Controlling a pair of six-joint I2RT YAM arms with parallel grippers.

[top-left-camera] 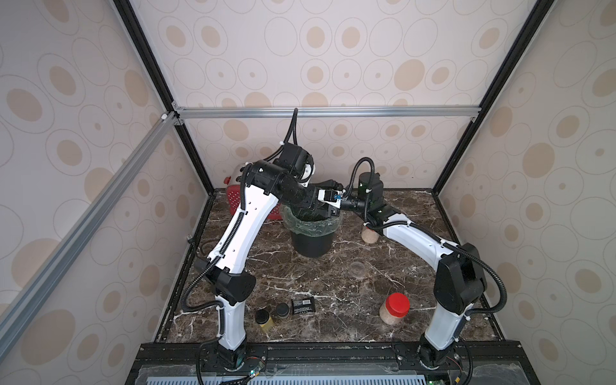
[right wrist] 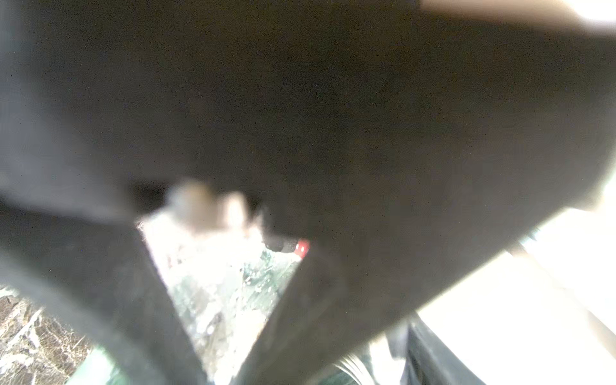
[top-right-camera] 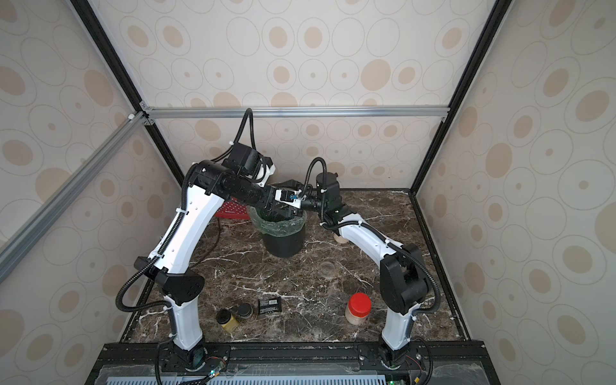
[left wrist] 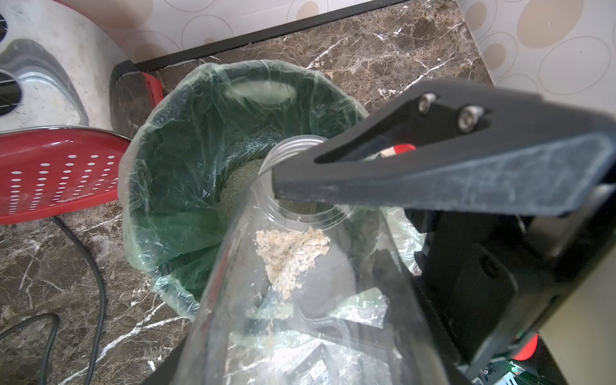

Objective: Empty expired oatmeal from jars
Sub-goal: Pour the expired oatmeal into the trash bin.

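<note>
My left gripper point(left wrist: 306, 350) is shut on a clear lidless jar point(left wrist: 233, 300), held tilted with its threaded mouth over the bin point(left wrist: 173, 186). A small clump of pale oatmeal point(left wrist: 290, 253) clings inside the jar wall near the neck. More oatmeal lies at the bottom of the bin's green liner. My right gripper point(right wrist: 226, 283) is at the same jar, one black finger point(left wrist: 433, 173) lying across the neck. The right wrist view is blurred, so its jaw state is unclear. In both top views the two grippers meet above the bin point(top-left-camera: 311, 240) point(top-right-camera: 283, 241).
A red-lidded jar point(top-left-camera: 394, 308) of oatmeal stands front right. Another jar point(top-left-camera: 369, 235) stands beside the bin, under the right arm. A clear round piece point(top-left-camera: 357, 269) lies mid-table. Two black-lidded spice jars point(top-left-camera: 264, 320) and a black packet point(top-left-camera: 303, 305) sit front left. A red perforated tray point(left wrist: 56, 176) is left of the bin.
</note>
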